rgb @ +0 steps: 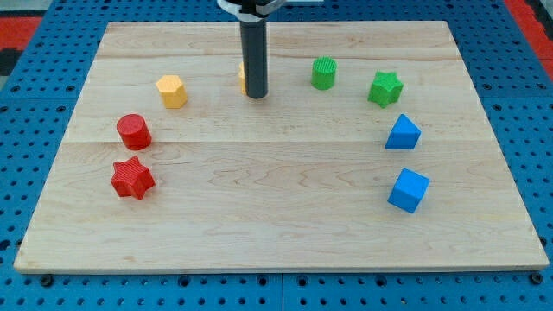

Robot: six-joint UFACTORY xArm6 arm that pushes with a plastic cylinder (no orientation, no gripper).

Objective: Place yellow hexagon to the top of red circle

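The yellow hexagon (pixel 172 91) sits on the wooden board (pixel 276 216) at the upper left. The red circle (pixel 134 131) lies below it and a little to the left, apart from it. My tip (pixel 257 95) rests on the board to the right of the yellow hexagon, about a hundred pixels away. A second yellow-orange block (pixel 243 77) is mostly hidden behind the rod; its shape cannot be made out.
A red star (pixel 132 178) lies below the red circle. A green cylinder (pixel 323 73) and a green star (pixel 385 88) sit at the upper right. A blue triangular block (pixel 403 133) and a blue cube (pixel 408 190) lie on the right.
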